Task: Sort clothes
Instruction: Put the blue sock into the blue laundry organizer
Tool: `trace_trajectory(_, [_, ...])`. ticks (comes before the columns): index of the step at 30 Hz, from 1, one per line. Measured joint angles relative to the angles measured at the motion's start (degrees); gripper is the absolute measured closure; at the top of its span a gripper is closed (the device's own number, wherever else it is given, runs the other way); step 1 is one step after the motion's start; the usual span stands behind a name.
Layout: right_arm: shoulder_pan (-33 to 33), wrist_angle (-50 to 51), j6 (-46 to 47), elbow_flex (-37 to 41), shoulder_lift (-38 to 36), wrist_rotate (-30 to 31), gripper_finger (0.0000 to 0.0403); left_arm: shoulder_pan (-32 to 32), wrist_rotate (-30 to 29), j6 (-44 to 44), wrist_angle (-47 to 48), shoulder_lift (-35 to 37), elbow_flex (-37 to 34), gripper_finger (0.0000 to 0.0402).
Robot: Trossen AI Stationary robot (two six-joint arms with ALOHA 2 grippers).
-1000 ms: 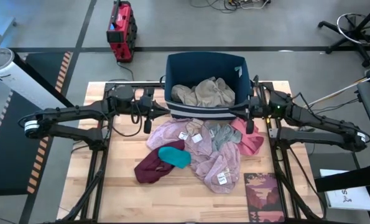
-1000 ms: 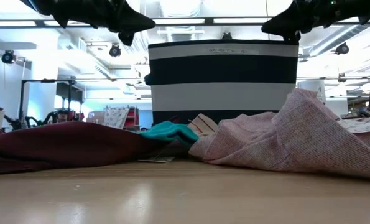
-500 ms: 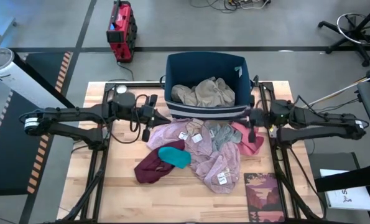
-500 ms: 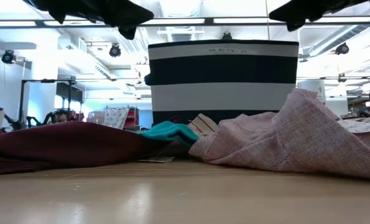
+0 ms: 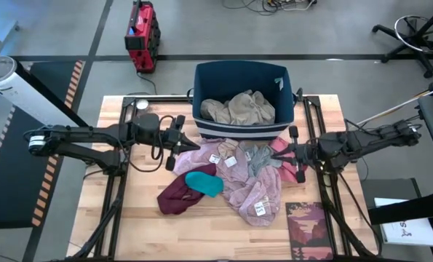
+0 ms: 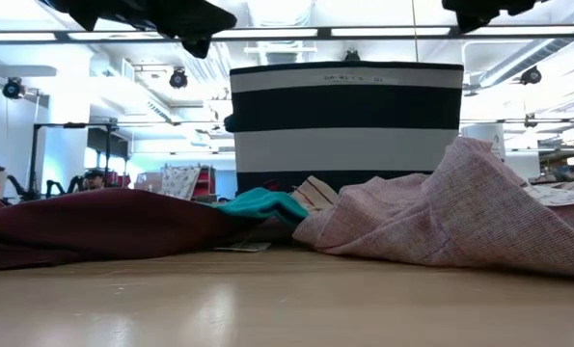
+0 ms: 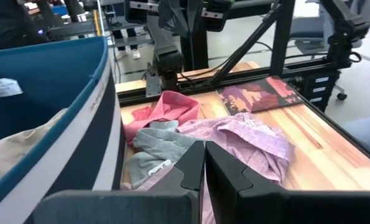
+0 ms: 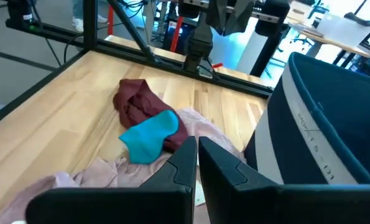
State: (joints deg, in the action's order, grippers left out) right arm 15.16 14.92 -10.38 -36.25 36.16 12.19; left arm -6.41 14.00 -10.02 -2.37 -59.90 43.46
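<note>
A pile of clothes lies on the wooden table in front of the dark blue bin (image 5: 238, 73). It holds a mauve-pink garment (image 5: 234, 185), a teal one (image 5: 204, 182), a maroon one (image 5: 174, 198), a grey one (image 5: 258, 156) and a coral pink one (image 5: 287, 164). Tan clothes (image 5: 238, 108) lie inside the bin. My left gripper (image 5: 185, 143) is shut and empty, in the air at the pile's left edge. My right gripper (image 5: 281, 154) is shut and empty, in the air above the coral pink garment. In the low view both show high above the table, the left gripper (image 6: 198, 40) lower than the right (image 6: 475, 17).
A dark red printed sheet (image 5: 308, 227) lies at the table's near right corner. The bin's striped front wall (image 6: 344, 125) stands right behind the pile. Black frame rails (image 5: 118, 182) run along both sides of the table. Bare wood (image 5: 143, 225) shows at the near left.
My right gripper has swung away from the bin's right corner toward the table's near edge, out over the coral pink garment, and has gone partly out of the top of the low view. My left gripper has shifted a little toward the table's near edge, to the pile's left edge. The clothes have not moved.
</note>
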Motion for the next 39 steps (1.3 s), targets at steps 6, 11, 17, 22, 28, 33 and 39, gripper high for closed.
trace_trajectory(6, [4.8,1.1,4.9,0.0,0.0,0.9,0.04,2.2,-0.1,0.9,0.8,0.0,0.0,0.0402])
trace_trajectory(11, [7.5,0.6,9.6,1.1,0.0,0.9,0.0385,5.1,-0.1,3.0,1.2,-0.3,0.0,0.0401])
trace_trajectory(17, [9.2,-1.4,18.2,4.8,1.0,0.9,0.0344,8.1,0.0,8.8,2.0,-3.0,0.0,0.0387])
trace_trajectory(22, [11.2,-5.4,21.6,7.2,4.8,1.0,0.0303,10.0,0.0,12.5,2.6,-6.9,0.0,0.0365])
trace_trajectory(28, [13.2,-10.2,23.1,7.2,10.9,1.3,0.0264,11.6,0.0,13.6,4.3,-12.6,0.0,0.0311])
trace_trajectory(33, [14.7,-11.4,24.0,5.3,15.4,1.4,0.0249,12.4,0.0,13.6,6.5,-17.6,-0.1,0.0254])
trace_trajectory(39, [16.0,-11.5,24.0,2.8,19.3,1.4,0.0249,12.9,-1.6,13.6,7.0,-24.0,-0.1,0.0203])
